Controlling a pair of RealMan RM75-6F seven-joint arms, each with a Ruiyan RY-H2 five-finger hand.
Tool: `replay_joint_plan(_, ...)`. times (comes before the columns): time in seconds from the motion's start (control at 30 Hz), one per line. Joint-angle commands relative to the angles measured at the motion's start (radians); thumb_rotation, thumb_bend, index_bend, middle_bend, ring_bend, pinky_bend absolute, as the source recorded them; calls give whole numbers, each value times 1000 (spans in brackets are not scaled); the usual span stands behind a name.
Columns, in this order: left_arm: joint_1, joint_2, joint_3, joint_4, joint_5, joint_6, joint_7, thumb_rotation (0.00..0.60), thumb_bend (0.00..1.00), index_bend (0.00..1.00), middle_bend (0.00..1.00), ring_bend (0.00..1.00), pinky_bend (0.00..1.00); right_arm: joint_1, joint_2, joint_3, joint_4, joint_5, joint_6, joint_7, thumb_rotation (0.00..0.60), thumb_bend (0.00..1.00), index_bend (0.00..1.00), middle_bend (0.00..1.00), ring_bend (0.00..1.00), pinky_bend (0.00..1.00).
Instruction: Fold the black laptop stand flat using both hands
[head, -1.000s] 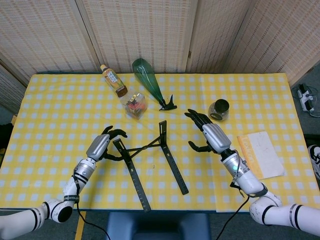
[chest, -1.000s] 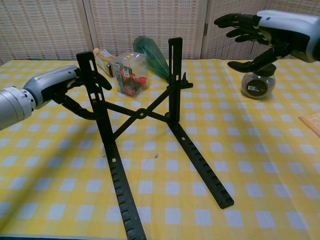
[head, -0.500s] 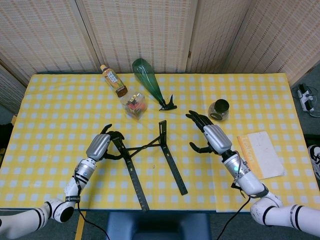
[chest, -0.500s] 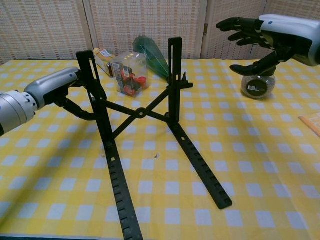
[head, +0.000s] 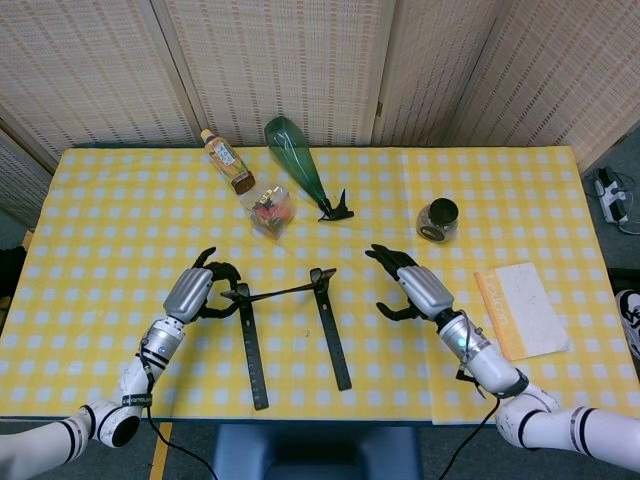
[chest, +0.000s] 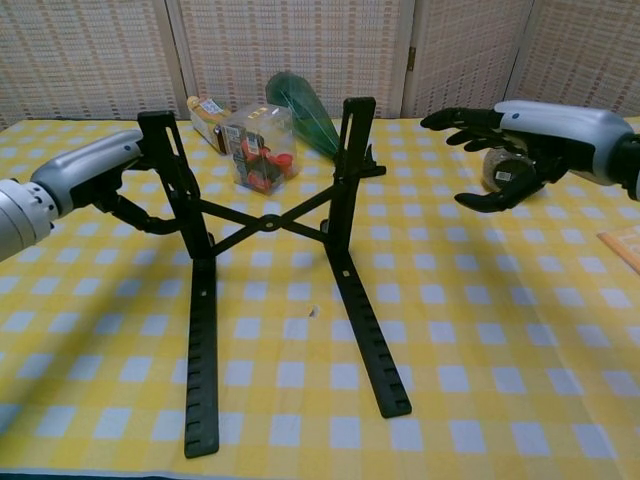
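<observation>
stand: black laptop stand (chest: 268, 222), rigid, light, hinged; take each upright near its top.
left hand (chest: 95, 178): grips the left upright.
right hand (chest: 520, 140): spread, empty, apart from the right upright.

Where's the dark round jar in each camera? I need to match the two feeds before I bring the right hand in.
Head view: the dark jar stands right of centre, beyond the right hand.
Chest view: the jar shows at right, partly hidden behind that hand.
Shared landmark: the green bottle lying at the far edge.
</observation>
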Motion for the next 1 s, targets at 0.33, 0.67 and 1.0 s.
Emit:
replay_joint_plan(0.33, 9, 22, -26, -19, -49, -14, -13, 600, 324, 373, 432, 332, 18, 65, -107, 44, 97, 95, -62, -57, 600, 418, 0, 0, 59, 47)
replay_joint_plan(0.67, 44, 62, -23, -61, -50, 22, -17, 600, 323, 236, 374, 292, 15, 156, -238, 105, 211, 287, -96, -220, 600, 418, 15, 118, 186, 190)
replay_joint_plan(1.0, 65, 89, -15, -88, -41, 37, -26, 600, 322, 225, 354, 272, 0, 261, -377, 144, 313, 471, -79, -406, 600, 418, 287, 266, 291, 266)
